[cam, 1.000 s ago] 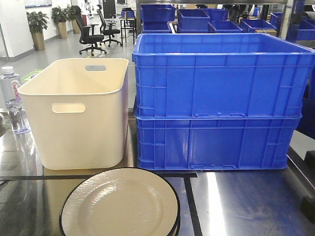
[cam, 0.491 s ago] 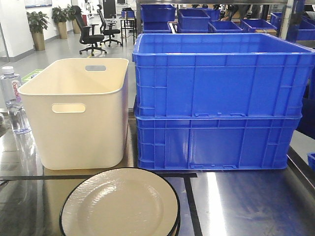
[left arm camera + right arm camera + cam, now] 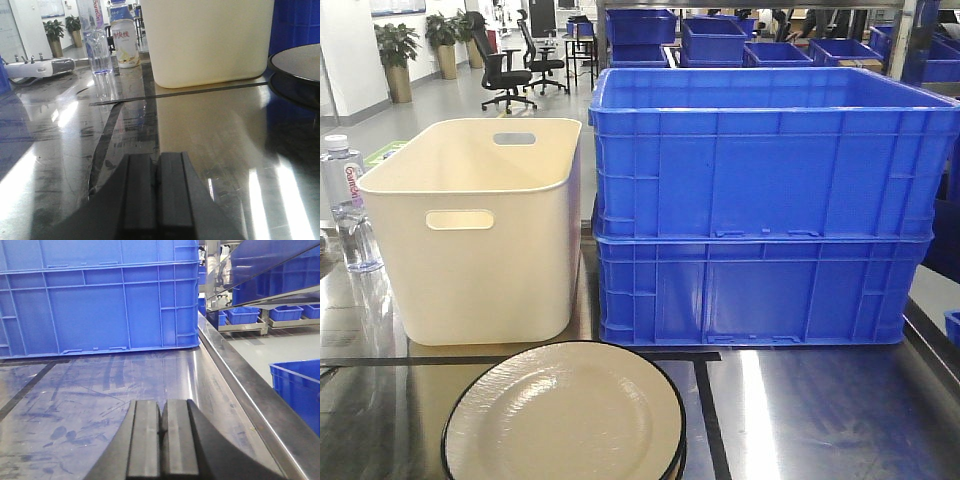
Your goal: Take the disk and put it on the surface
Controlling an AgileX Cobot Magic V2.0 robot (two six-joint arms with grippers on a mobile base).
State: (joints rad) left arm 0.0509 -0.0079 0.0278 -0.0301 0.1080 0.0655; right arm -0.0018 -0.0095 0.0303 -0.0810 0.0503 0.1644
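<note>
The disk [image 3: 563,415] is a cream plate with a black rim, lying flat on the shiny steel surface [image 3: 820,410] at the front, across a black tape line. In the left wrist view the disk [image 3: 297,62] shows at the right edge, well ahead and to the right of my left gripper [image 3: 158,160], which is shut and empty, low over the surface [image 3: 200,125]. My right gripper [image 3: 161,407] is also shut with nothing in it, over the surface [image 3: 100,385] near the table's right edge. Neither gripper shows in the front view.
A cream bin [image 3: 470,230] stands behind the disk, with two stacked blue crates [image 3: 760,200] to its right. A water bottle [image 3: 345,200] and a drink bottle [image 3: 123,40] stand at the left. The table edge [image 3: 240,385] drops off beside a blue floor crate [image 3: 300,390].
A dark shape at the right edge of the front view a second ago has left the view. The disk, bin and crates have not moved.
</note>
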